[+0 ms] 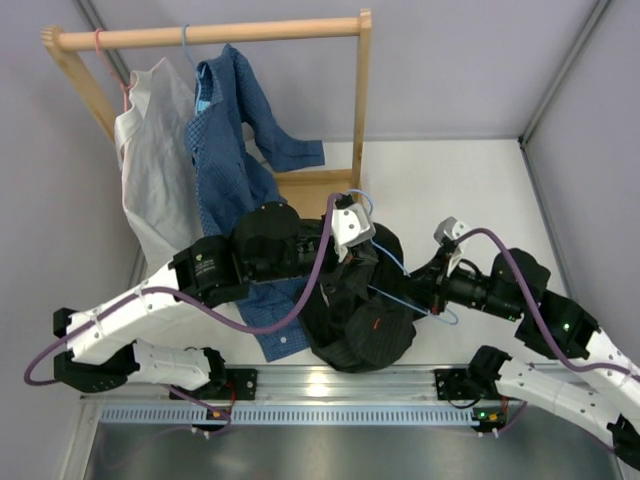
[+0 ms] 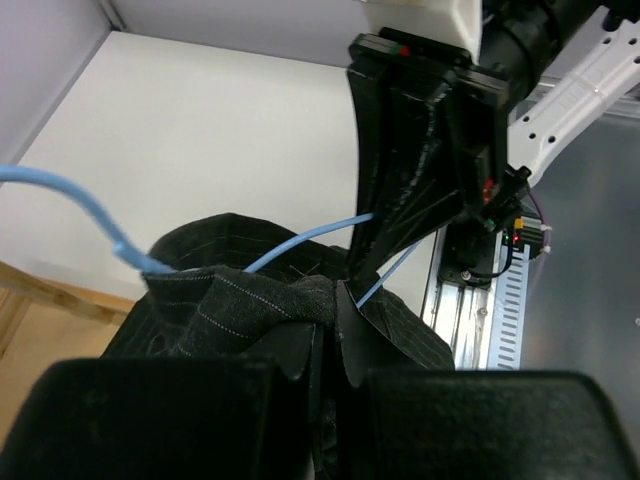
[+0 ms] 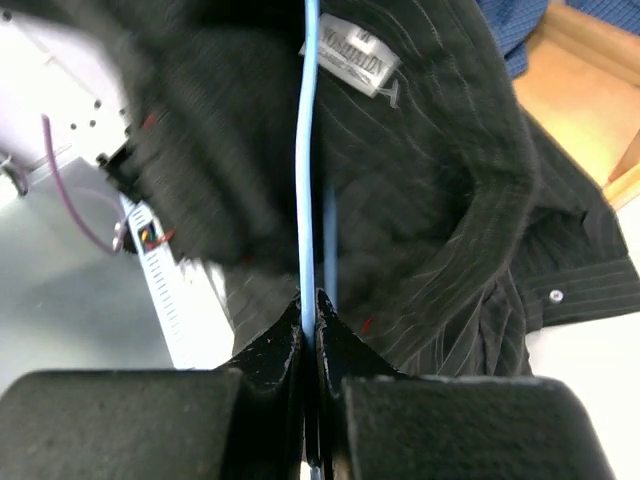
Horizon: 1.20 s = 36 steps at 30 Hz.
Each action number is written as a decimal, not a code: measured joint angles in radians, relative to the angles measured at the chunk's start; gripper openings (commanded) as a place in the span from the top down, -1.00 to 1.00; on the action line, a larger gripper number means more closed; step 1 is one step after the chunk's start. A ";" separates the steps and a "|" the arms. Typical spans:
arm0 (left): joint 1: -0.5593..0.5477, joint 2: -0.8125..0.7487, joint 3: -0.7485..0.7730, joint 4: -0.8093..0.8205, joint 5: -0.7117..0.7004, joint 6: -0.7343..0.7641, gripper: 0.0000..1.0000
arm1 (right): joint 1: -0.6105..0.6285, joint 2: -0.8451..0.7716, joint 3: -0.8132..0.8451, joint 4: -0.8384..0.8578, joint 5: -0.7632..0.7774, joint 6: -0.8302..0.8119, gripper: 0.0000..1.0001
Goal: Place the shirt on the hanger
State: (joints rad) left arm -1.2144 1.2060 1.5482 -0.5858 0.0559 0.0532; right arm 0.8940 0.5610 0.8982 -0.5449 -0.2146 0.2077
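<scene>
The right gripper (image 3: pixel 310 318) pinches the thin rod of the hanger (image 3: pixel 311 150). The left gripper (image 2: pixel 325 345) is clenched on the shirt (image 1: pixel 350 330), bunched over the white table (image 1: pixel 450 180) near the arm bases. Far left stands a wooden rack (image 1: pixel 280 30); grey walls (image 1: pixel 470 60) surround.

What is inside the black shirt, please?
A rod of the hanger runs into the shirt; its hook sticks out. The right gripper pinches the rod. How far the frame reaches inside is hidden by fabric.

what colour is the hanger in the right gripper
Light blue hanger, clearest in the right wrist view.
</scene>
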 measured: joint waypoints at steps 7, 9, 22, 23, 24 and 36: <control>-0.003 0.002 0.015 0.001 -0.079 -0.016 1.00 | 0.000 -0.058 -0.115 0.295 0.174 0.082 1.00; -0.003 0.011 0.035 0.004 -0.174 -0.037 1.00 | 0.000 -0.127 -0.182 0.356 0.264 0.106 1.00; -0.003 0.066 0.055 0.189 -0.562 -0.042 1.00 | 0.000 -0.267 -0.201 0.359 0.213 0.099 1.00; -0.003 0.079 0.058 0.199 -0.541 -0.024 1.00 | 0.000 -0.243 -0.184 0.352 0.186 0.096 1.00; -0.003 0.090 0.058 0.203 -0.518 -0.009 1.00 | 0.000 -0.224 -0.171 0.348 0.161 0.092 1.00; -0.003 0.034 -0.021 0.211 -0.217 0.082 1.00 | 0.000 -0.108 -0.116 0.345 0.045 0.089 1.00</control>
State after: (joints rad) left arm -1.2175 1.2400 1.5272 -0.3748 -0.1608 0.1352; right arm 0.8940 0.4530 0.7822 -0.2001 -0.1699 0.2962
